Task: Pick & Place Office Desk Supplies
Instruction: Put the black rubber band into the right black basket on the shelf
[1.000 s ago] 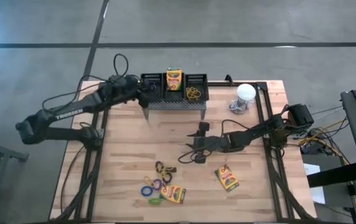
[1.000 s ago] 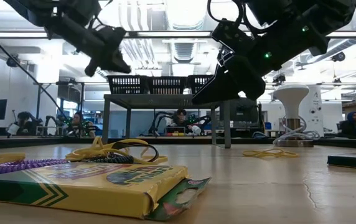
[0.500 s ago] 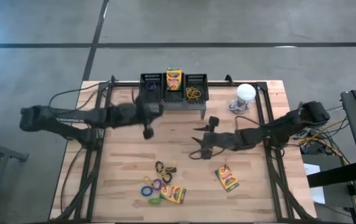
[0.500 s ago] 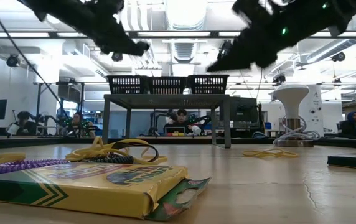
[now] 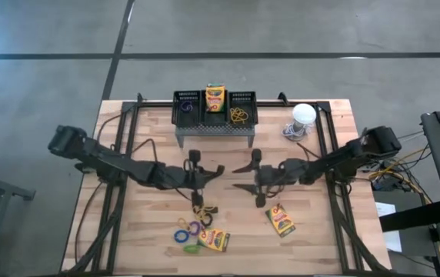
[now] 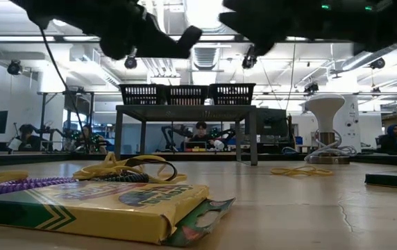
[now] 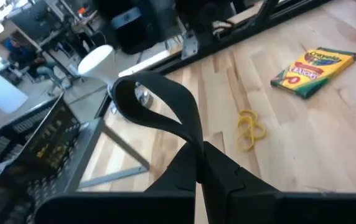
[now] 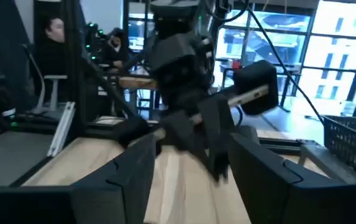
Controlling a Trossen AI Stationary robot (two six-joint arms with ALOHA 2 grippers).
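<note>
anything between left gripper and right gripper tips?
Nothing: in the high view, only bare table shows between the left gripper and right gripper; only the right one is open.

Three bins [image 5: 215,107] sit on the stand [image 5: 214,131] behind the crayon boxes [image 5: 213,240].
</note>
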